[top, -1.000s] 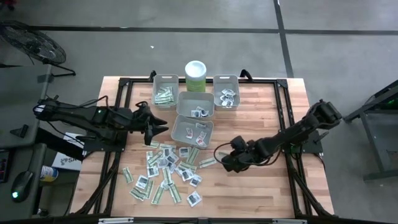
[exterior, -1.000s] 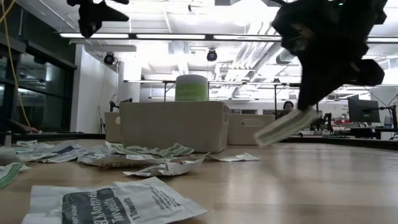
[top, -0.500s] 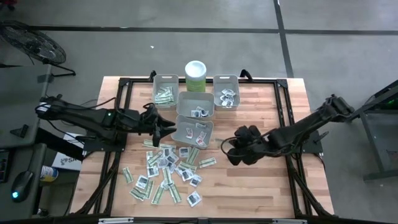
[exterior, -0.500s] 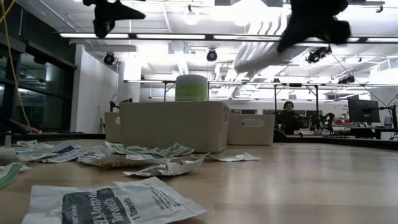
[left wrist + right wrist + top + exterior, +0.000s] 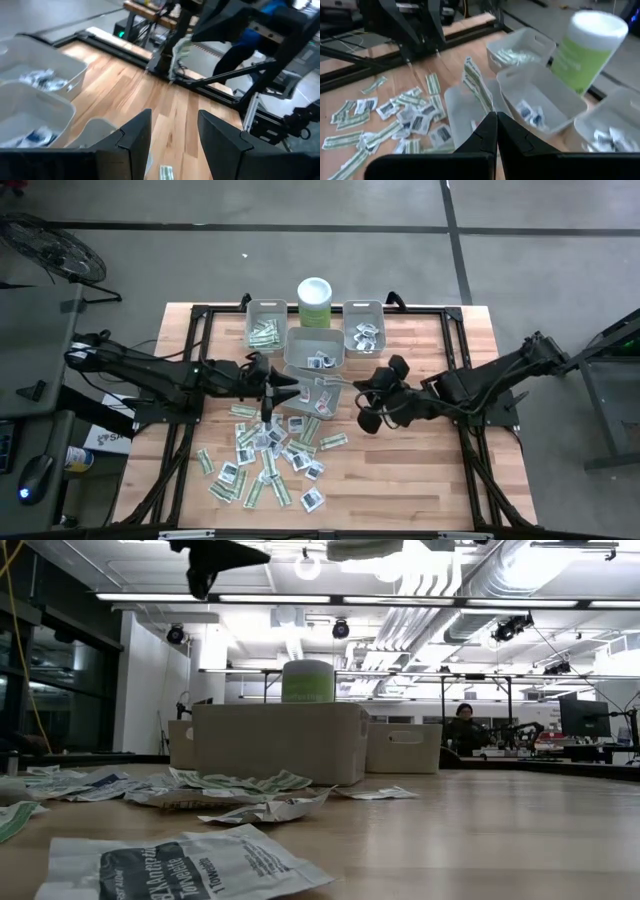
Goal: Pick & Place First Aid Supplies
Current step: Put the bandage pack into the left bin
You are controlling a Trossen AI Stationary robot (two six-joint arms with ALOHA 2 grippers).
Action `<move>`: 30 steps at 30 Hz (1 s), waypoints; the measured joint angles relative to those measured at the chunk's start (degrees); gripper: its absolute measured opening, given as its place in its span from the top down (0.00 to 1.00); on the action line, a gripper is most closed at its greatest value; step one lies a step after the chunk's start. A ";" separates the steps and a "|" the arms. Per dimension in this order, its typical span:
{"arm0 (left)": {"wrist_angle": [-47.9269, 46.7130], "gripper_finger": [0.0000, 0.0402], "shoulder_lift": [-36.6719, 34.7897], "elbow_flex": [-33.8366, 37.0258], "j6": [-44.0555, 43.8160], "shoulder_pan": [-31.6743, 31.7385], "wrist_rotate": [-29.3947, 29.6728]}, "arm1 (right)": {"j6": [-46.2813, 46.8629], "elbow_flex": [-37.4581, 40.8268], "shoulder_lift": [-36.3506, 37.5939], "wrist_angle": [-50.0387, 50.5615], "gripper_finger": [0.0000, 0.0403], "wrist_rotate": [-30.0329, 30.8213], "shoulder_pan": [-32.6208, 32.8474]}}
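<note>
Light butcher-block wooden tabletop [image 5: 420, 470] on a black metal frame, set on grey concrete floor. At the far edge: four grey rectangular plastic bins [image 5: 314, 348] and a tall pale green canister with a white lid [image 5: 314, 303]. Scattered across the near left part: dozens of small flat paper packets [image 5: 265, 455], green-white strips and white squares with dark print. Left gripper [image 5: 284, 392] raised over the nearest bin's left edge, fingers [image 5: 135, 140] parted, nothing between them. Right gripper [image 5: 366, 383] lifted just right of the bins, fingers [image 5: 485, 135] pinched on a narrow green-white strip packet [image 5: 477, 90]. Beyond, in the low view: bright workshop, ceiling strip lights [image 5: 300, 598], ducts, a seated person [image 5: 462, 725] far off.
</note>
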State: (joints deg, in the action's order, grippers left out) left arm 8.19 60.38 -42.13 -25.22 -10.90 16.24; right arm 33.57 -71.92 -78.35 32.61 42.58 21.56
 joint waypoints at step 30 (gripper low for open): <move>8.87 0.60 1.77 0.00 4.01 0.00 2.33 | -17.16 -0.03 -4.43 -22.58 1.00 -14.65 -6.97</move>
State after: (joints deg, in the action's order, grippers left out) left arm 17.06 62.15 -42.13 -21.21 -10.90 18.57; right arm 16.41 -71.94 -82.78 10.03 27.93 14.59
